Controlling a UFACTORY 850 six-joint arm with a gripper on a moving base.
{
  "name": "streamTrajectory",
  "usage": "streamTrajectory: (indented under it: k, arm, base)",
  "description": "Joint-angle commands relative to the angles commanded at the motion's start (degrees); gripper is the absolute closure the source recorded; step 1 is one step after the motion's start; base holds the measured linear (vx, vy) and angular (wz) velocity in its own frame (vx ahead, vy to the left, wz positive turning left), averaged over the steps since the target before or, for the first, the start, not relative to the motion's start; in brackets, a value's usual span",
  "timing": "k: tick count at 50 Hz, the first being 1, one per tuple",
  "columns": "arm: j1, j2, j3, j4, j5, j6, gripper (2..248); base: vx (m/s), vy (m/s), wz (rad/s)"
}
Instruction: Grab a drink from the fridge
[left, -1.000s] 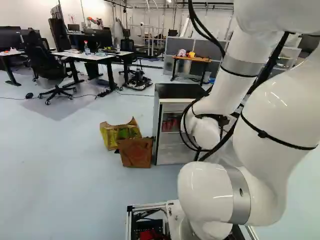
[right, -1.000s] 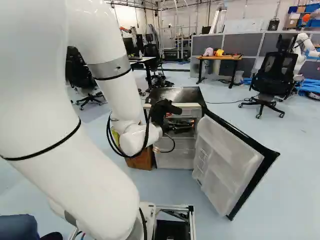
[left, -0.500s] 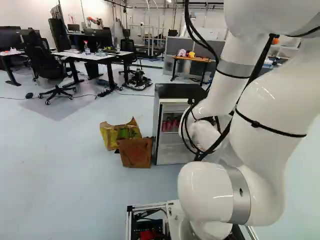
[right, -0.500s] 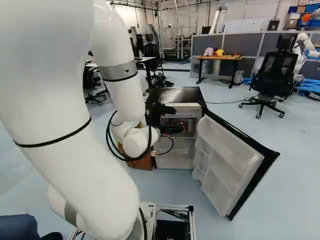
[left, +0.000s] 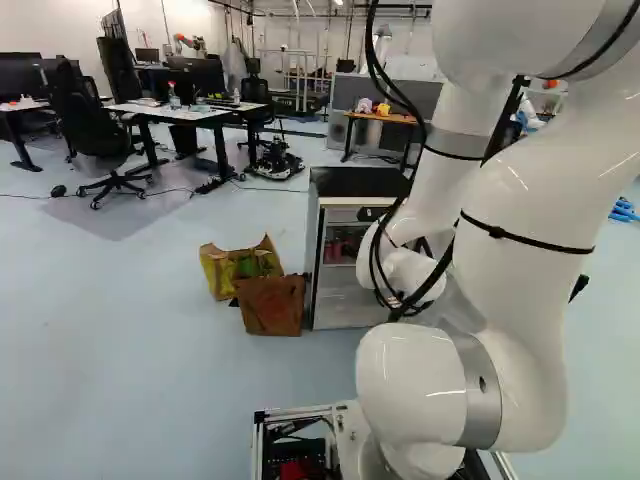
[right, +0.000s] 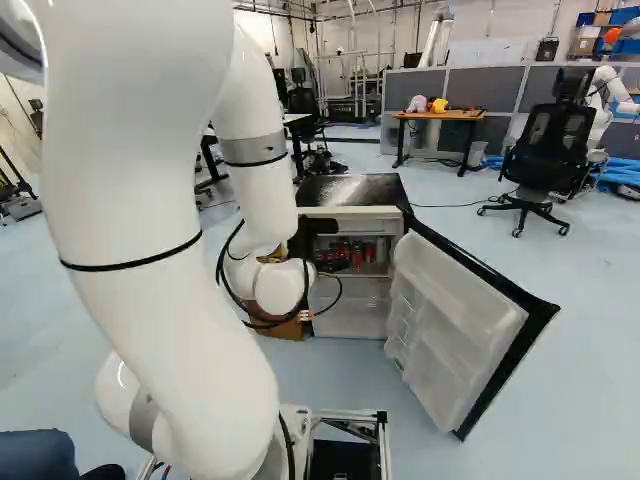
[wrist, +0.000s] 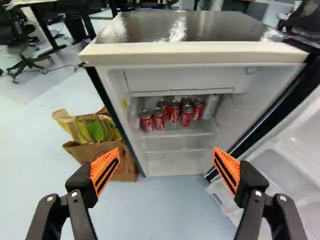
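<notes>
1. At nine o'clock from the white box fridge with a glossy black top (right: 352, 190), twelve being away from the arm's foot, a yellow-and-green bag (left: 240, 266) stands behind a brown paper bag (left: 272, 306).
2. Around six o'clock, before its opening, is the black two-fingered gripper (right: 316, 230); its ridged orange pads (wrist: 104, 171) stand wide apart, gripping nothing.
3. Inside, ahead of the gripper, short red metal cans (wrist: 174, 111) huddle upright on a shelf, under a white compartment.
4. Toward five o'clock swings the open white-lined, black-edged door (right: 455, 325).
5. At two o'clock, farther off: a black mesh office chair (right: 553, 145).
</notes>
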Motion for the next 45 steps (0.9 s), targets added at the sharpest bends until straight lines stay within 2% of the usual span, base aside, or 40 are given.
streamTrajectory:
  k: [8, 21, 45]
  arm:
    - [-0.2, -2.1, -0.8, -3.9, -0.8, 0.0, 3]
    - [-1.0, -5.8, -2.7, -8.2, -0.8, 0.0, 3]
    - [-3.0, -13.2, -7.3, -8.8, -0.8, 0.0, 3]
  base:
    - [0.0, 0.0, 0.0]
    - [0.0, 0.0, 0.0]
    - [0.0, 0.0, 0.0]
